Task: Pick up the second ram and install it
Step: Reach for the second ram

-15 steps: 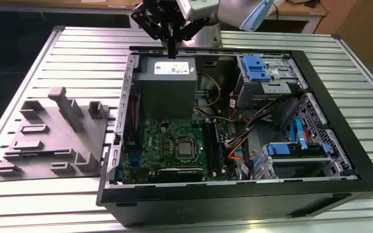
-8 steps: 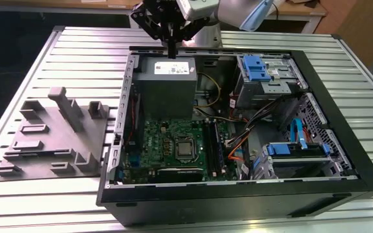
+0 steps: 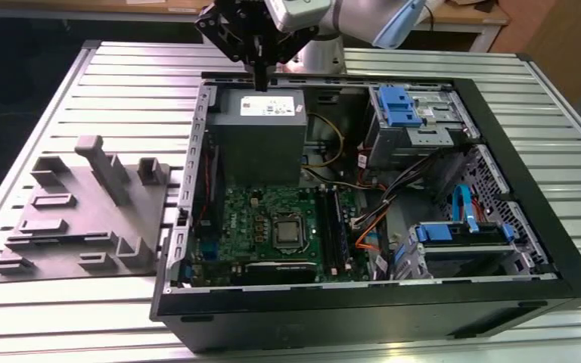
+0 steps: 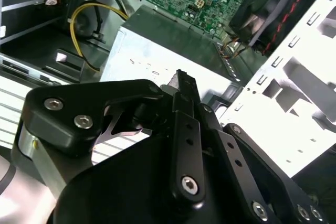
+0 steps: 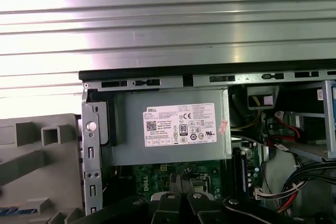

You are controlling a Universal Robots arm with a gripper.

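My gripper [image 3: 261,85] hangs above the far edge of the grey power supply box [image 3: 260,128] inside the open computer case. Its fingertips [image 5: 177,182] stand pressed together, shut, with nothing seen between them; the second wrist view shows the gripper [image 4: 181,77] the same way. The green circuit board [image 3: 270,223] with its long black slots [image 3: 336,227] lies nearer the case's front. The grey plastic tray [image 3: 79,219] sits on the exterior view's left. Small blue patches [image 5: 10,211] show low on the tray; I cannot tell whether they belong to the second ram.
The black case wall [image 3: 371,310] rings the work area. Blue-latched drive cages [image 3: 411,113] and a bundle of cables [image 3: 392,197] fill the exterior view's right. A yellow cable [image 4: 79,30] loops beside the power supply. The ribbed metal table [image 3: 119,68] surrounds the case.
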